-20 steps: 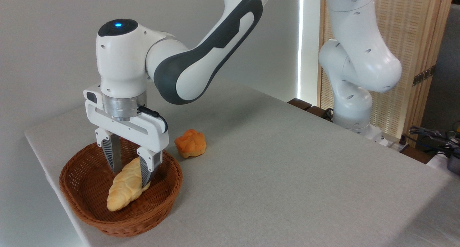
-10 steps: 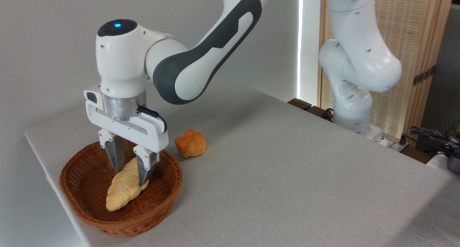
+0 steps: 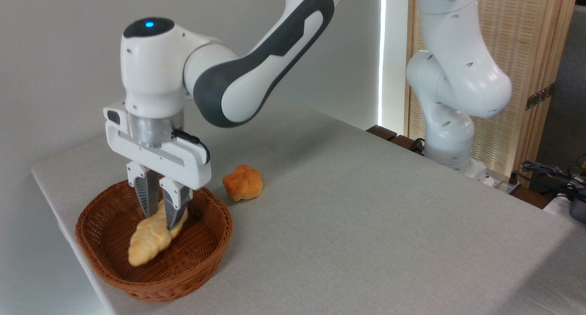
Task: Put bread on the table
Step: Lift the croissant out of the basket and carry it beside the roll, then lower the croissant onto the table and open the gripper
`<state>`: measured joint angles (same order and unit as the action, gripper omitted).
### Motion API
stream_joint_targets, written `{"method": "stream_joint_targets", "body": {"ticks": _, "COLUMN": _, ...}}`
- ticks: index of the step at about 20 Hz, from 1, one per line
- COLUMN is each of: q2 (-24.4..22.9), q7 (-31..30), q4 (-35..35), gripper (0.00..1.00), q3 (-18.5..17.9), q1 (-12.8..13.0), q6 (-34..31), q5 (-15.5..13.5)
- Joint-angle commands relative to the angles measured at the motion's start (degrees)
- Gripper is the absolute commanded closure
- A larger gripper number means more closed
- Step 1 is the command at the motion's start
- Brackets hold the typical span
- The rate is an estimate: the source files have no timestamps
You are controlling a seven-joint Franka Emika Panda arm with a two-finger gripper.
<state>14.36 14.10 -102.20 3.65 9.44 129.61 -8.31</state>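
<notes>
The jaws of the gripper [image 3: 159,212] point straight down into the wicker basket [image 3: 201,264] at the lower left of the frame, and they are clamped on the upper right end of the braided bread loaf [image 3: 145,239], one finger on each side of it. The loaf's long axis runs on a slant, from the pinched end beneath the gripper down toward the lower left of the picture, so most of its length hangs out beyond the jaws on that side instead of being centred between them. Its free, tapered end sits low against the basket floor, or just above it; which of the two cannot be told from this angle. The grip being so far off the middle, the loaf seems likely to droop or pivot as it is carried, and a slip is the main risk. The basket holds nothing but the loaf. It stands near the left edge of the bench [image 3: 366,205], whose grey cloth stretches bare and wide toward the right and the foreground. A small round orange bun [image 3: 242,182] lies on the cloth just beside the basket's upper right rim, apart from it. The coming move, as I judge it, calls for raising the loaf clear of the rim and carrying it rightward over to the bun.
</notes>
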Motion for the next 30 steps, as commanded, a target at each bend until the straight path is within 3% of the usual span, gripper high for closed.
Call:
{"method": "stream_joint_targets", "body": {"ticks": 1, "q2": -4.24, "q7": -0.56, "q4": 0.07, "gripper": 0.56, "q3": 0.21, "q1": -0.03, "q6": 0.38, "q5": 0.67}}
{"method": "stream_joint_targets", "body": {"ticks": 4, "q2": -6.62, "q7": -0.57, "q4": -0.28, "gripper": 0.55, "q3": 0.21, "q1": 0.05, "q6": -0.58, "q5": 0.67}}
{"method": "stream_joint_targets", "body": {"ticks": 8, "q2": -11.36, "q7": 0.83, "q4": -1.51, "gripper": 0.52, "q3": 0.21, "q1": 0.05, "q6": -9.62, "q5": 0.76}}
{"method": "stream_joint_targets", "body": {"ticks": 10, "q2": -14.61, "q7": 4.95, "q4": -3.79, "gripper": 0.51, "q3": 0.21, "q1": 0.05, "q6": -13.84, "q5": 0.76}}
{"method": "stream_joint_targets", "body": {"ticks": 11, "q2": -16.1, "q7": 7.15, "q4": -5.19, "gripper": 0.44, "q3": 0.21, "q1": 0.05, "q6": -15.95, "q5": 0.76}}
{"method": "stream_joint_targets", "body": {"ticks": 15, "q2": -20.94, "q7": 12.61, "q4": -10.55, "gripper": 0.41, "q3": 1.35, "q1": 0.67, "q6": -21.32, "q5": 0.76}}
{"method": "stream_joint_targets", "body": {"ticks": 17, "q2": -22.53, "q7": 14.19, "q4": -14.41, "gripper": 0.34, "q3": 2.05, "q1": 1.54, "q6": -22.38, "q5": 0.76}}
{"method": "stream_joint_targets", "body": {"ticks": 18, "q2": -22.97, "q7": 14.72, "q4": -16.0, "gripper": 0.24, "q3": 2.75, "q1": 1.64, "q6": -22.56, "q5": 0.76}}
{"method": "stream_joint_targets", "body": {"ticks": 19, "q2": -22.97, "q7": 14.81, "q4": -16.8, "gripper": 0.06, "q3": 3.63, "q1": 1.72, "q6": -23.08, "q5": 0.76}}
{"method": "stream_joint_targets", "body": {"ticks": 20, "q2": -22.89, "q7": 14.82, "q4": -17.07, "gripper": 0.01, "q3": 4.6, "q1": 1.64, "q6": -23.79, "q5": 0.76}}
{"method": "stream_joint_targets", "body": {"ticks": 30, "q2": -22.18, "q7": 14.9, "q4": -16.72, "gripper": 0.0, "q3": 4.78, "q1": 1.64, "q6": -23.35, "q5": 0.76}}
